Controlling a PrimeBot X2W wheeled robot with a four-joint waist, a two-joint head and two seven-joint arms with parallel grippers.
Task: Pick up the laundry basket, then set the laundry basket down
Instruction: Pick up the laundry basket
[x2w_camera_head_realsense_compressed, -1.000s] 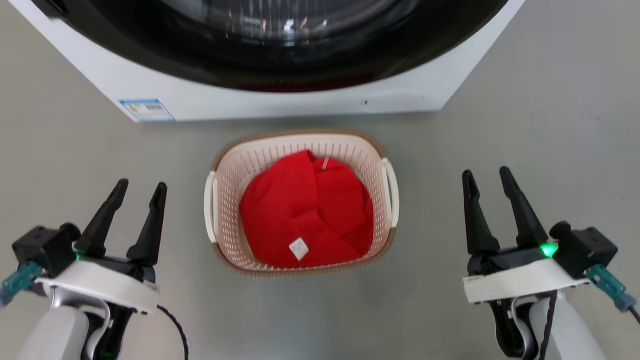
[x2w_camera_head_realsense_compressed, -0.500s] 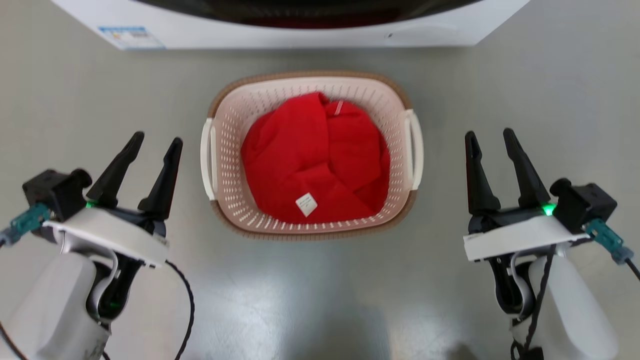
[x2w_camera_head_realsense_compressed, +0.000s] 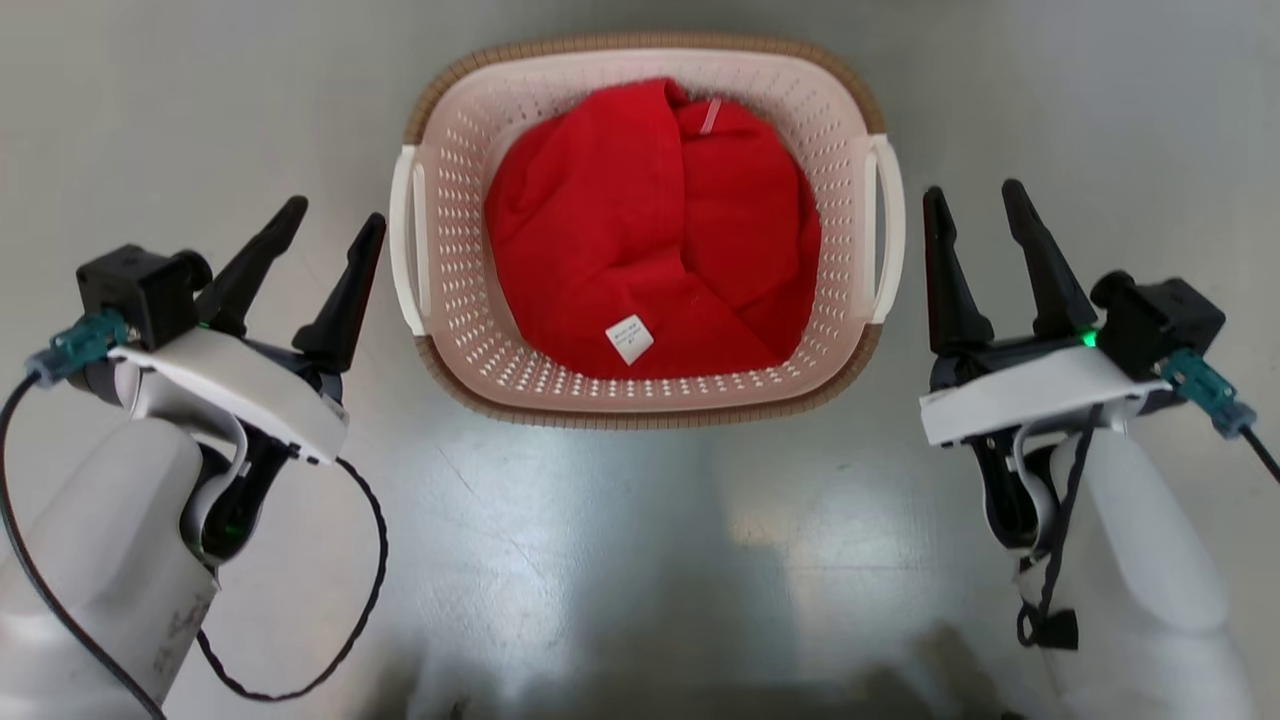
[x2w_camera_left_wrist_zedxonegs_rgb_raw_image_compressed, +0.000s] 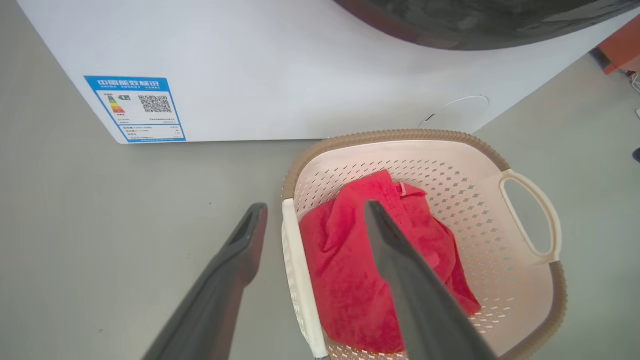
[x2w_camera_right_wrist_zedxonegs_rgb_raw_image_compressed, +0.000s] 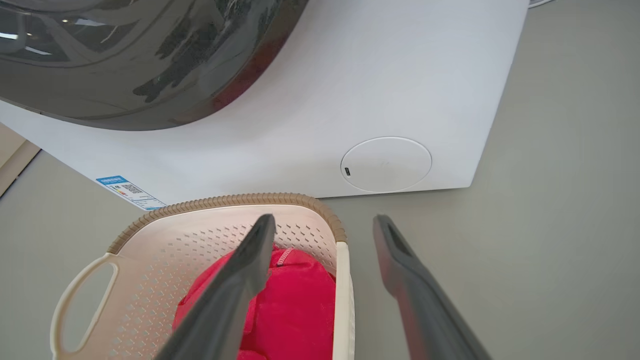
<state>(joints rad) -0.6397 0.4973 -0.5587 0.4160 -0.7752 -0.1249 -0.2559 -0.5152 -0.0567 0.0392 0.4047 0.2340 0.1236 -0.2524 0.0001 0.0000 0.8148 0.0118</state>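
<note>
Risk notes, pre-grasp: left gripper (x2w_camera_head_realsense_compressed: 337, 212) is hovering with jaws spread wide, holding nothing. The left handle (x2w_camera_head_realsense_compressed: 403, 240) is sitting just inboard of its inner finger, not touching, and in the left wrist view it is lining up between the fingers. Between both tools, basket (x2w_camera_head_realsense_compressed: 640, 412) is resting on floor (x2w_camera_head_realsense_compressed: 640, 560), red cloth (x2w_camera_head_realsense_compressed: 650, 220) lying inside. Then right gripper (x2w_camera_head_realsense_compressed: 972, 190) is likewise gaping and empty, right handle (x2w_camera_head_realsense_compressed: 890, 230) just inboard.

Likely failures:
- one side closing early and skewing the basket
- thin handles slipping off tapered fingers
- uneven lift tipping the cloth out
- forward push knocking it into washer (x2w_camera_left_wrist_zedxonegs_rgb_raw_image_compressed: 300, 65)
</note>
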